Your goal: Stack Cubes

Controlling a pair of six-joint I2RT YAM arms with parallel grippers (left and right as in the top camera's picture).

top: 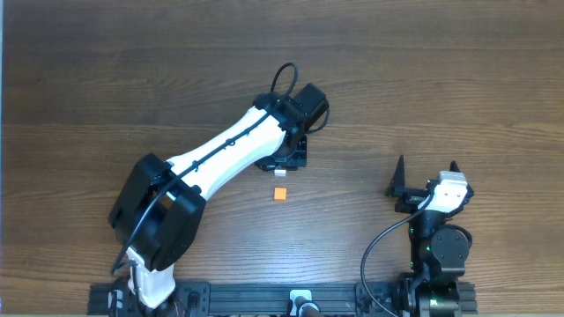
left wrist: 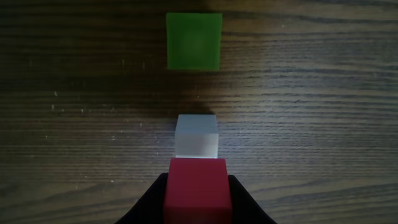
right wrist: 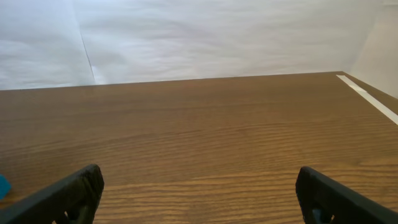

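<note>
well, your dark wooden counter carries everything here. the white-shelled left arm reaches from its base at the lower left up and across toward the middle. the right arm stands folded low by its own base, well apart from the cubes.

your left hand is closed on the red cube, its dark fingers pressed against two opposite sides. your right hand is spread wide with nothing in it, pointing along bare wood toward a white wall.

from the left wrist camera, three cubes sit in one line. the green cube lies farthest out on the counter. the white cube lies between it and the hand, apart from the green one. the red cube overlaps the white cube's near edge, and you cannot tell whether the two touch.

the orange cube, small in the top view, rests alone on the counter near the middle, just on the bases' side of the left hand. a sliver of something blue shows beside one finger of the right hand, too little to name.
</note>
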